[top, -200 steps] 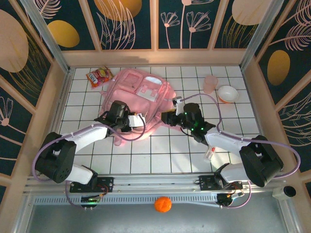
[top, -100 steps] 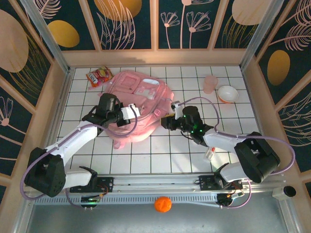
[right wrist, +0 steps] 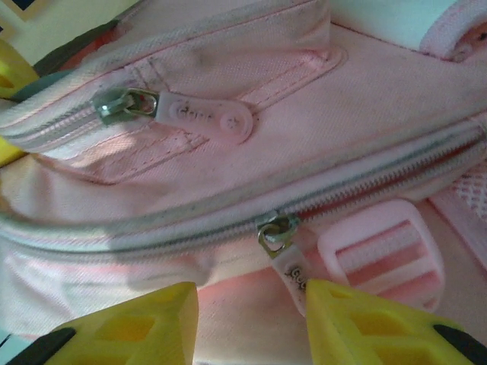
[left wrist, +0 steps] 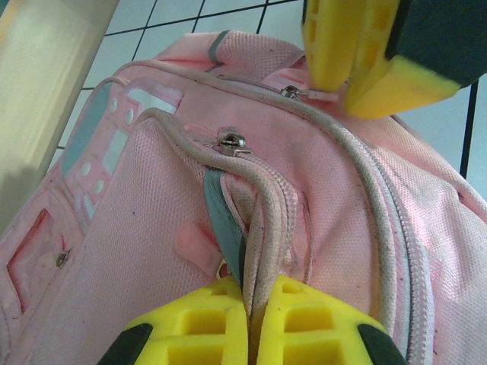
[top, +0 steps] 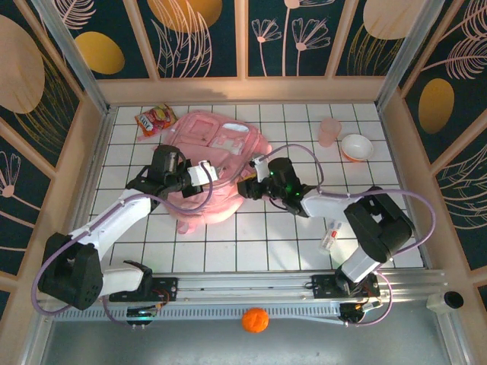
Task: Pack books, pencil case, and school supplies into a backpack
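The pink backpack (top: 217, 152) lies on the white tiled table, its front pocket's zipper partly open. My left gripper (top: 199, 174) is shut on a piped seam fold of the backpack (left wrist: 255, 293) at its near left side. At the pack's near right edge my right gripper (top: 247, 188) stands open (right wrist: 251, 315), one finger on either side of a zipper pull (right wrist: 293, 275) that lies against the right finger (right wrist: 358, 323). A small white oblong school supply with red marks (top: 331, 236) lies by the right arm. The books and the pencil case are out of view.
A red-orange snack bag (top: 154, 120) lies at the back left. A pink cup (top: 329, 131) and a white bowl (top: 356, 146) stand at the back right. Wooden walls ring the table. The right gripper's yellow fingers (left wrist: 358, 68) sit across the pack from the left gripper.
My left gripper has shut on the backpack's seam and drawn up. The right gripper has slid left to the pack's zipper.
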Motion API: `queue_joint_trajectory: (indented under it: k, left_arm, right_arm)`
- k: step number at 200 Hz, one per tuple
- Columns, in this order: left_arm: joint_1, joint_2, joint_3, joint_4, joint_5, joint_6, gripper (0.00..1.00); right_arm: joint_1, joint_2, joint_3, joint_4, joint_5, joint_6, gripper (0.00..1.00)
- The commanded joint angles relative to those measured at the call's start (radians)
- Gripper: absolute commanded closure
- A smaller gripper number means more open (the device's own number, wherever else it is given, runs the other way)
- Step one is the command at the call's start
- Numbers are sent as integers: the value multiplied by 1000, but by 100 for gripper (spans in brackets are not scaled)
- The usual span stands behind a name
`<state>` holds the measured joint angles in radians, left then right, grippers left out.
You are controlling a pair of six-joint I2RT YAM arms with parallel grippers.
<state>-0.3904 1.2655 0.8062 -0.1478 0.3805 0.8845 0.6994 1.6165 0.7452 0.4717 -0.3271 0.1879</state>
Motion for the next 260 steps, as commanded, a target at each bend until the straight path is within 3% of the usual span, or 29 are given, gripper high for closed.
queue_joint_trajectory:
  k: [1, 50, 99, 140, 171, 203, 260]
  left_arm:
    - [8, -48, 45, 69, 77, -15, 100]
    - [8, -49, 48, 62, 62, -15, 100]
    - [9, -61, 47, 44, 44, -7, 100]
    - [8, -67, 46, 48, 44, -20, 100]
    - [15, -71, 42, 92, 85, -81, 100]
    - [40, -93, 26, 158, 160, -162, 100]
    - [64, -115, 1, 203, 229, -196, 100]
  right_arm:
    - [0, 34, 49, -1, 28, -46, 61]
    - [-31, 51, 77, -59, 85, -19, 100]
    - [-82, 50, 88, -111, 135, 42, 100]
    - [-92, 35, 79, -85, 70, 7, 100]
    - [-109, -68, -29, -26, 87, -6, 70]
    - [-113, -194, -182, 177, -41, -79, 56]
    - [-105, -159, -241, 353, -161, -394, 55]
